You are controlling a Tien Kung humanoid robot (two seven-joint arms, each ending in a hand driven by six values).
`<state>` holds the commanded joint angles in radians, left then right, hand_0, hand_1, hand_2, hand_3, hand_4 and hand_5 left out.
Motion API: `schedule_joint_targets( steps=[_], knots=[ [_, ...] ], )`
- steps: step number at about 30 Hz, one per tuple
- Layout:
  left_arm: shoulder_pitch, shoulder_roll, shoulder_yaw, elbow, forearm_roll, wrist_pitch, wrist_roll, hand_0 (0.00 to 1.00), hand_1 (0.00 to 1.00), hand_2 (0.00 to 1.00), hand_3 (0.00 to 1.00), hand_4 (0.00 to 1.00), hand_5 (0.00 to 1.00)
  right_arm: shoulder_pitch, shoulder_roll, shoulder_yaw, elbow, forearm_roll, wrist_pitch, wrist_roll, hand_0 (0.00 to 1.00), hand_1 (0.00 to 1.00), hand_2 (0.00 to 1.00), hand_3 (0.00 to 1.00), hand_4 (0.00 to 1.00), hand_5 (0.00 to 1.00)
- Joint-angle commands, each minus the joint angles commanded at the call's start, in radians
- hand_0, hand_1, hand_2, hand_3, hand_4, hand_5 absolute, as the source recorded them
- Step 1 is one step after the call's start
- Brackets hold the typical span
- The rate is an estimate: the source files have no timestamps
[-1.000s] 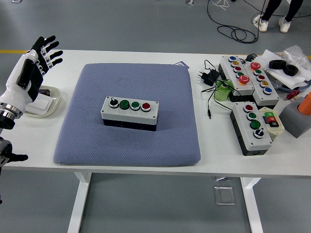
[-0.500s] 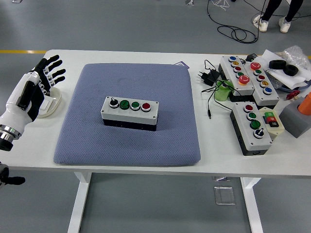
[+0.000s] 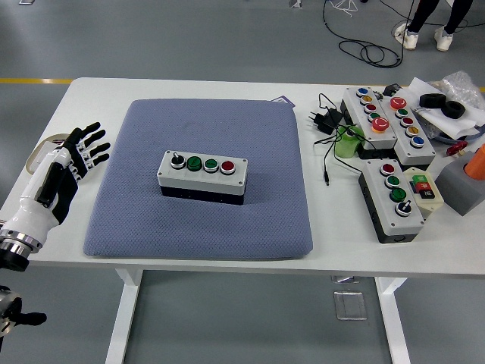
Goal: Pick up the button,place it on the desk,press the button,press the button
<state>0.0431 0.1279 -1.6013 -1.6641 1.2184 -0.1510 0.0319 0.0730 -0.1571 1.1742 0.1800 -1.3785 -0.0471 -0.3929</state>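
A grey button box (image 3: 202, 176) with a black knob, two green buttons and a red button lies in the middle of the blue-grey pad (image 3: 151, 220). My left hand (image 3: 79, 152) is at the pad's left edge, over the table, fingers spread and holding nothing. It is well to the left of the box. My right hand is out of view.
Three more button boxes stand at the right (image 3: 390, 197) (image 3: 369, 114) (image 3: 409, 121), with a black plug and cable (image 3: 326, 121), a green cup (image 3: 346, 144), a grey block (image 3: 461, 186) and black tape rolls (image 3: 443, 102). A white tray (image 3: 42, 148) lies under my left hand. A person's legs (image 3: 432, 23) stand far back.
My left hand has dropped and pulled back toward the near left corner of the table, fingers still spread. The button box has not moved.
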Motion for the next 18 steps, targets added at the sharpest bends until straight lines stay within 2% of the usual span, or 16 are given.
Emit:
schedule_joint_targets(
  steps=[3, 7, 18],
  knots=[
    [-0.005, -0.001, -0.003, 0.003, 0.032, -0.002, 0.0, 0.818, 0.863, 0.921, 0.895, 0.724, 0.998, 0.001, -0.001, -0.004, 0.0, 0.001, 0.001, 0.0, 0.661, 0.632, 0.704, 0.58, 0.353, 0.201],
    [-0.015, -0.005, 0.006, 0.02, -0.007, 0.008, 0.0, 0.815, 0.859, 0.911, 0.886, 0.722, 0.998, 0.005, 0.001, -0.018, 0.0, 0.008, 0.004, 0.002, 0.661, 0.632, 0.703, 0.58, 0.353, 0.202],
    [-0.016, 0.0, 0.015, 0.031, 0.041, 0.008, -0.001, 0.812, 0.856, 0.91, 0.885, 0.717, 0.998, 0.008, 0.002, -0.009, 0.0, -0.014, 0.006, -0.001, 0.659, 0.633, 0.704, 0.58, 0.353, 0.203]
  ],
)
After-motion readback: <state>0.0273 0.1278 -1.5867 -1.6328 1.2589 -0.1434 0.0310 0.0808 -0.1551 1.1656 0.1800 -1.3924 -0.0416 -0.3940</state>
